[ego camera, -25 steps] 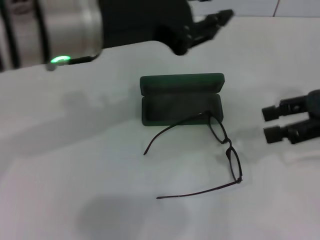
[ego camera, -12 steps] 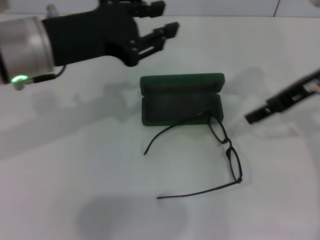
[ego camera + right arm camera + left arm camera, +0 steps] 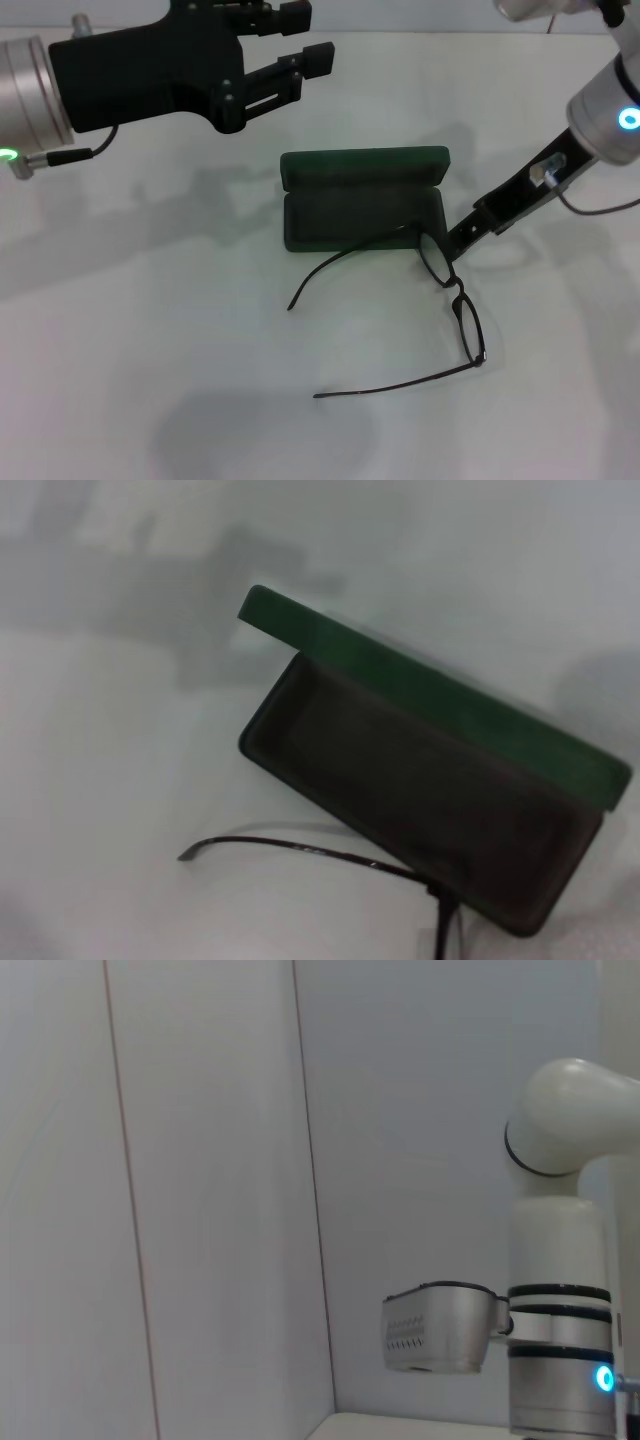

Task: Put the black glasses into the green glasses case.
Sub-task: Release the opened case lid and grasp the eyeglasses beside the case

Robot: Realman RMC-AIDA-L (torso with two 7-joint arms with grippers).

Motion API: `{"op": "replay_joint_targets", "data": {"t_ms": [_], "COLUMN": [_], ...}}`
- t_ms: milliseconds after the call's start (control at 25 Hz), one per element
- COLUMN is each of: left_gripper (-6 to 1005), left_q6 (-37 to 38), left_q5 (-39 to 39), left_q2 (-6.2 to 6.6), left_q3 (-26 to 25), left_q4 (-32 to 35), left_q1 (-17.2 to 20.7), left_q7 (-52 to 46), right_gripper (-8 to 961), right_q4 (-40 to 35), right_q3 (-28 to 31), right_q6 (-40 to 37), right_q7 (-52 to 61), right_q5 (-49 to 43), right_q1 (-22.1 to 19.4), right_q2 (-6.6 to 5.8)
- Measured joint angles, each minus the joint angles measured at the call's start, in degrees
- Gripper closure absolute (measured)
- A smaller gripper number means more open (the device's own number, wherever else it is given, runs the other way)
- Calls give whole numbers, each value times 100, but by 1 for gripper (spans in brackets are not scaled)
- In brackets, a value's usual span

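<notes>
The green glasses case (image 3: 340, 215) lies open in the middle of the white table, lid standing up at the back, dark lining showing. In front of it the black glasses (image 3: 462, 300) lie unfolded, with one temple arm resting across the case's front right corner. My right gripper (image 3: 462, 238) reaches in low from the right, its tip right beside the case's right end and the glasses' upper lens. High at the back left my left gripper (image 3: 310, 40) hovers open, holding nothing. The right wrist view shows the case (image 3: 430, 780) and a temple of the glasses (image 3: 310, 850).
The white table (image 3: 150, 330) carries nothing else in view. The left wrist view shows only a pale wall and a white arm segment (image 3: 555, 1260).
My right arm has swung in from the right edge to the case's right end. My left arm has drawn back to the left, away from above the case.
</notes>
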Motion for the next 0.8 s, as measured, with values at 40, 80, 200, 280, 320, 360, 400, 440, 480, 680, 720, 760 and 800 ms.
{"op": "replay_joint_targets", "data": {"t_ms": [40,80,200,280,320,360,400,440,480,680,720,760,800], "left_gripper": [597,598,598,598,598,599,599,599,599,600,600,600,600], "left_q6": [2,5,18,21,22,23,27,42,74,205,205,207,214], "left_q5": [-6,-10,-16,-18,-19,-21,-25,-26,-28,-52,-70,-107,-154], "left_q2": [0,1,2,4,4,4,4,4,4,-10,-10,-4,6], "left_q3": [-15,-26,-39,-40,-41,-41,-42,-42,-40,-40,-43,-45,-49], "left_q4": [-35,-57,-137,-216,-255,-284,-321,-338,-349,-416,-462,-543,-625], "left_q1": [-4,-7,-22,-48,-63,-76,-91,-101,-116,-187,-202,-229,-260], "left_q7": [23,52,123,130,130,130,130,131,133,141,142,152,170], "right_gripper": [157,157,157,157,157,157,157,157,158,182,190,198,206], "right_q4": [76,134,302,412,489,552,613,669,715,848,874,892,908], "right_q3": [-14,-33,-206,-334,-401,-460,-522,-593,-703,-943,-970,-1004,-1035], "right_q6": [29,57,192,307,365,409,453,509,600,957,1005,1043,1080], "right_q7": [2,3,7,9,9,9,8,7,5,-32,-43,-48,-53], "right_q5": [59,116,317,382,418,445,464,475,483,636,687,732,772], "right_q1": [0,-6,-54,-61,-60,-53,-43,-24,-9,-7,-13,-20,-26], "right_q2": [1,1,3,4,5,5,5,5,5,5,5,5,5]}}
